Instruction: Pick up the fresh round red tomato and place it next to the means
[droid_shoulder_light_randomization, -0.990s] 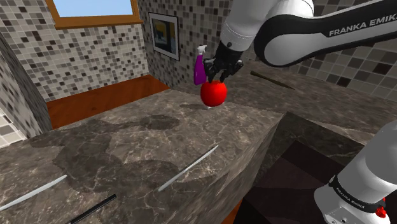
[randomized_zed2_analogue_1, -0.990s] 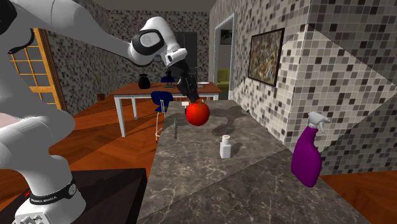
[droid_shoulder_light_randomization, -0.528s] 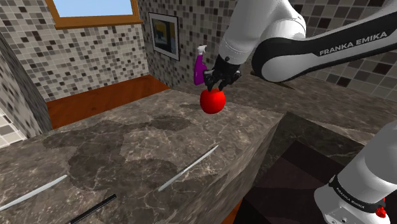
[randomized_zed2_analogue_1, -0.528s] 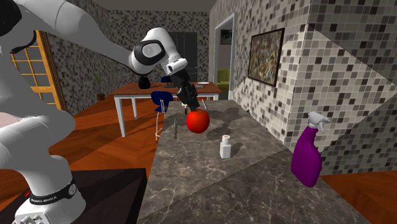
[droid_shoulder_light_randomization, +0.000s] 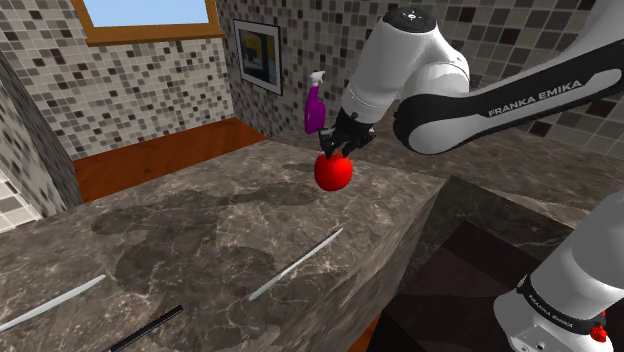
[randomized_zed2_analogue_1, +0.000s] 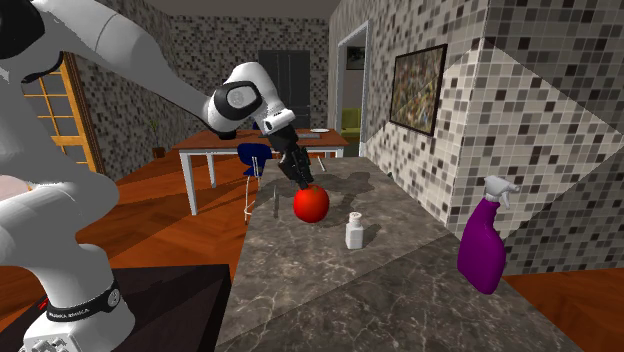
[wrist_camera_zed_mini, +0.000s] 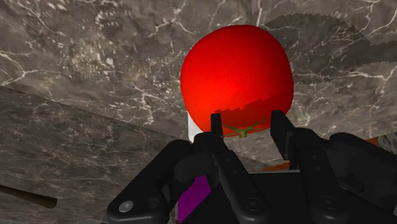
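Gripper was clamped narrowly on the tomato at its stem end. The tomato hung right under the fingers, over the counter. A white shaker stood near the hand.

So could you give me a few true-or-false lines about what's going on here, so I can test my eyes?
1. The gripper has a red tomato clasped between its two black fingers. True.
2. The spray bottle on the counter is green. False: it is purple, with a white trigger head.
3. A small white container stands upright on the counter, between the tomato and the spray bottle in the second exterior view. True.
4. The counter is plain white. False: it is dark and veined like marble.
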